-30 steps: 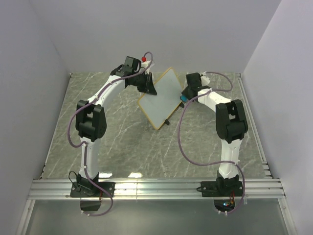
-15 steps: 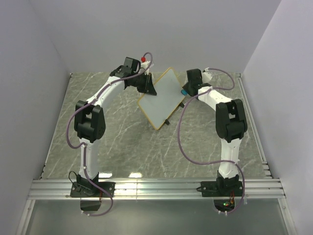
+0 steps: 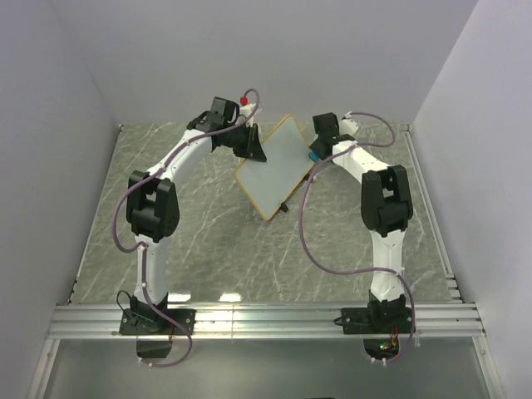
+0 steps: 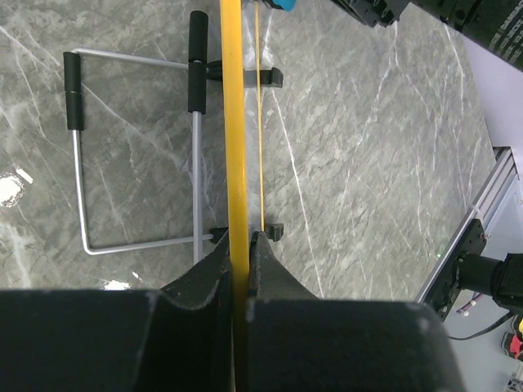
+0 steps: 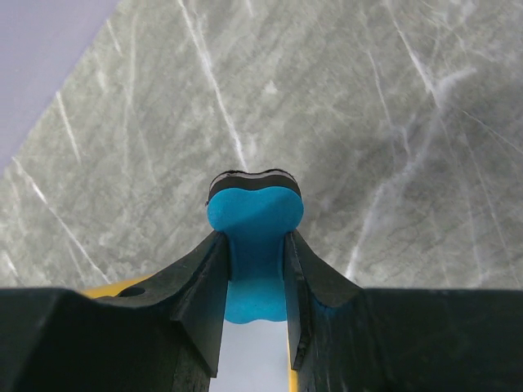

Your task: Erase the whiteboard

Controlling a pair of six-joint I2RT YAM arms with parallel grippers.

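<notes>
Your whiteboard (image 3: 274, 166) stands tilted at twelve o'clock on the table (image 3: 199, 249): light, stiff, likely tippy. Your left gripper (image 4: 239, 245) is clamped on its yellow frame (image 4: 236, 122) at ten o'clock, the sensible hold. Your right gripper (image 5: 255, 237) squeezes the soft blue eraser (image 5: 253, 208) at the board's two o'clock.
</notes>
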